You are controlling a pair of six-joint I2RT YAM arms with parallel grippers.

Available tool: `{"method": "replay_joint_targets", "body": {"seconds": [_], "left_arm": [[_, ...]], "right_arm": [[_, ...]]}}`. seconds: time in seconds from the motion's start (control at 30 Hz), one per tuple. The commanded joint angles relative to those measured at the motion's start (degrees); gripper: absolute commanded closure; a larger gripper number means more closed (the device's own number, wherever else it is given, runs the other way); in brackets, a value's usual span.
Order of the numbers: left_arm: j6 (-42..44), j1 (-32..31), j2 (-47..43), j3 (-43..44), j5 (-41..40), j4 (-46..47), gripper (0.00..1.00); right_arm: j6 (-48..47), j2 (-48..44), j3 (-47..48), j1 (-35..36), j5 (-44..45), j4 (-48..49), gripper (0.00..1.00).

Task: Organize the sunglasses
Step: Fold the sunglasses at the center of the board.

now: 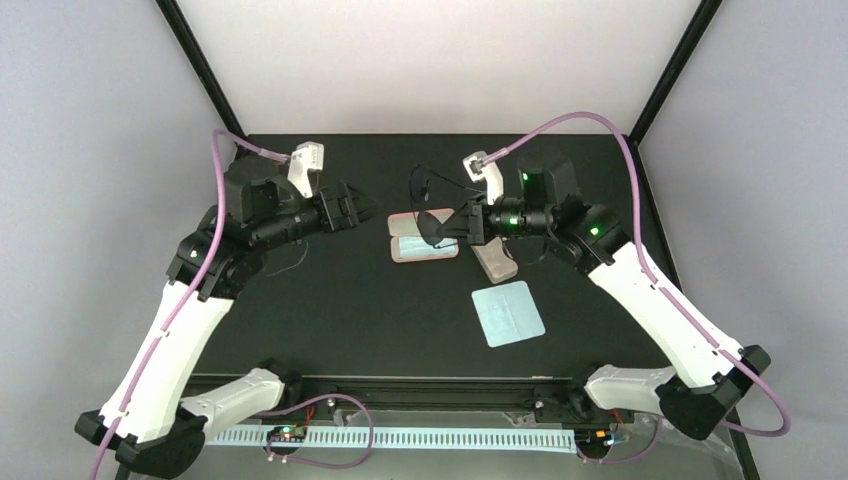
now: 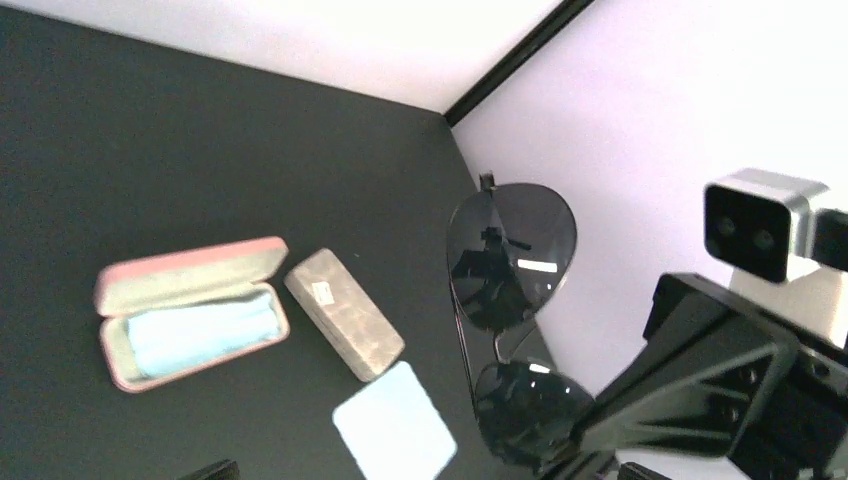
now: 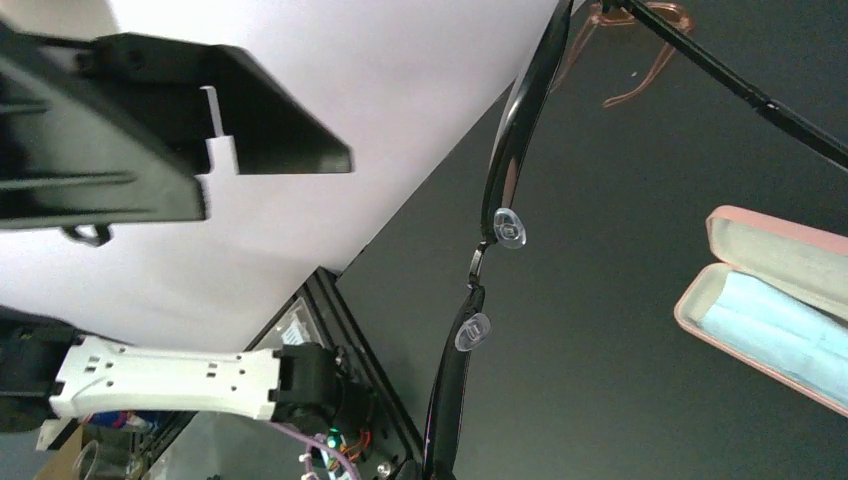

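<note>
Two pairs to stow. Where is the held one?
— Off the desk (image 1: 330, 320), mid-frame: my right fingers (image 1: 458, 228) pinch the sunglasses (image 1: 432, 222) by one lens rim, arms seemingly unfolded. My left fingers (image 1: 350, 208) hover just left of them; they're spread.
— Next move?
— I'd judge: fold the arms, then lower into the open pink case (image 1: 420, 247) beneath.
— Obstacles?
— The grey case (image 1: 495, 262) lies just right of it, and a blue cloth (image 1: 507, 313) lower right.

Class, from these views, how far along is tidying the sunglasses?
Done: the pink case lies open, blue cloth inside. In hand: the right gripper holds one pair of sunglasses aloft, arms unfolded; the left gripper is open and empty. Left, probably: fold them, lay them in the case, close it, then stow the other pair.
</note>
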Motion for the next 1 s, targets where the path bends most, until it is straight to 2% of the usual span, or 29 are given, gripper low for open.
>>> {"method": "replay_joint_targets", "body": {"seconds": [0.0,0.33,0.53,0.73,0.87,0.97], "left_arm": [[-9.1,-0.5,0.8,1.5,6.4,2.6,0.01],[-14.0,-2.7,1.8,0.6,8.5,8.5,0.01],[-14.0,-3.4,4.5,3.1,6.5,4.3,0.01],[-15.0,-4.6,3.5,1.6,2.9,3.9,0.02],[-15.4,-5.8,3.9,1.5,1.3,4.6,0.07],[-15.2,-7.6,4.9,2.0,-0.7,4.6,0.14]], "right_arm": [[0.1,-3.1,0.4,3.4,2.6,-0.8,0.99],[-0.3,-2.3,3.2,11.1,1.7,-2.8,0.99],[-1.5,1.2,8.9,12.5,2.1,-6.7,0.99],[-3.6,2.5,9.5,12.5,2.6,-8.4,0.99],[-4.4,2.4,9.6,12.5,4.0,-9.6,0.99],[-4.6,2.4,9.6,12.6,4.8,-10.2,0.99]]}}
